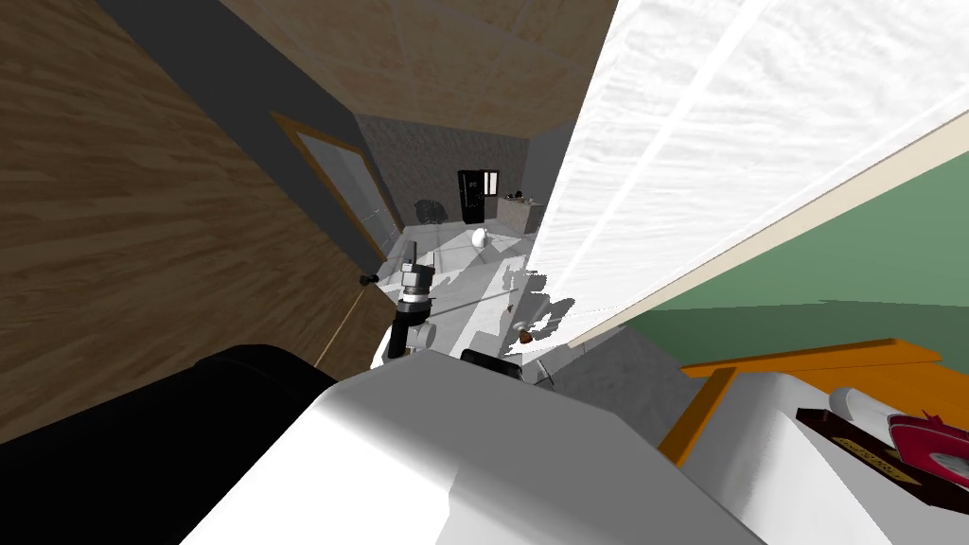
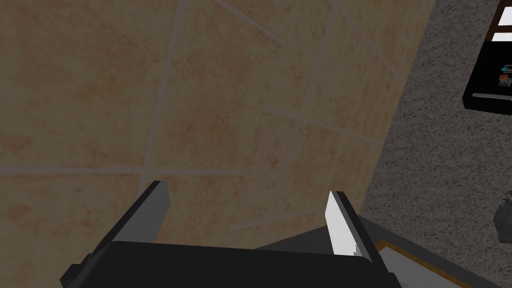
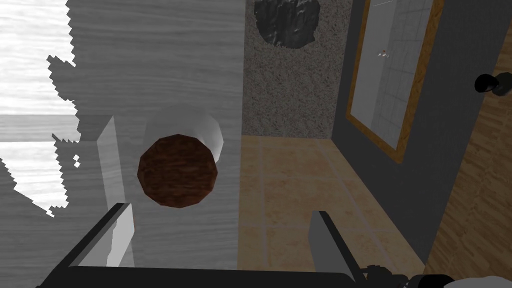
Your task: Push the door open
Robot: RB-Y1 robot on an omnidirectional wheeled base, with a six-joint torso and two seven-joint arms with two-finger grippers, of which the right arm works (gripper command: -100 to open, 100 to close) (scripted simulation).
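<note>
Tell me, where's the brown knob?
The knob sits on the white door near its edge, just ahead of the open right gripper, in the right wrist view.

White wood-grain door [image 1: 719,142] stands ajar, with round brown knob [image 3: 177,170].

There is one white door [image 1: 719,132]. There are two knobs, one brown knob [image 3: 177,170] and one black knob [image 3: 486,83]. One orange-framed panel [image 3: 395,75] and one tall black appliance [image 1: 478,196] complete the count.
</note>
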